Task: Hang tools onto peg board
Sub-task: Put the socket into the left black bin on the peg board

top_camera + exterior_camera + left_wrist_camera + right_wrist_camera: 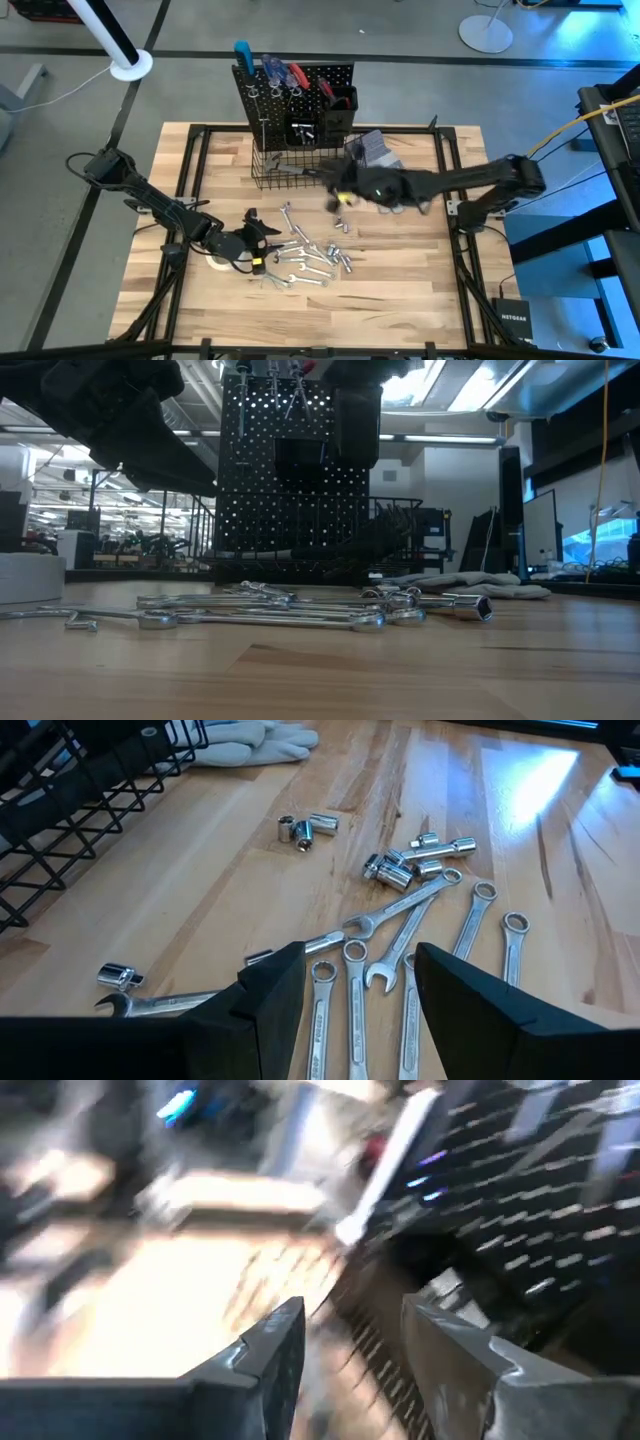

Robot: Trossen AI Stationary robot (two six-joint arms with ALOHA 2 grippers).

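Robotics lab, wooden workbench, concrete floor, monitors, ceiling strip lights

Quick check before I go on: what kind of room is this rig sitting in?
Probably a robotics lab or workshop in a large open hall: a wooden table with scattered wrenches, an upright peg board, and long ceiling lights over rows of workstations behind.

High view: overhead, straight down on table; low view: tabletop level, facing peg board; left wrist view: close above wrenches (shared with both); right wrist view: near peg board.
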